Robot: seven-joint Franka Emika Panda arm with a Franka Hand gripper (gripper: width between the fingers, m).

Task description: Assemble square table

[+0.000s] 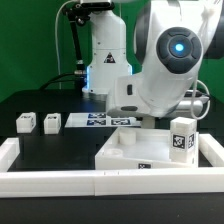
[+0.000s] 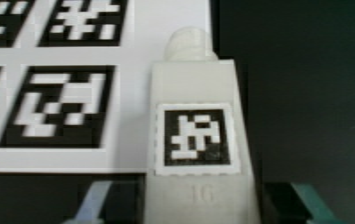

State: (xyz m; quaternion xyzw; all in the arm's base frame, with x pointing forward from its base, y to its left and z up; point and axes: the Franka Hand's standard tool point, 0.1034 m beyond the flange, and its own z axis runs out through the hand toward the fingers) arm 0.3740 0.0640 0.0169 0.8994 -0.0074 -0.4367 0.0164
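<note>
The end effector is clamping a table leg, fingers pressing both flat flanks near its blunt end, the leg stretching along the black tabletop just beside the marker board. It's looking like light, rigid, smooth plastic, so I'd be gripping squarely on those flat sides, clear of the narrow tip. The square panel is sitting lower centre in the exterior view, loose legs waiting at the exterior view's left.

Count: one panel, one marker board, four legs: leg, leg, leg, plus leg held in the gripper.
</note>
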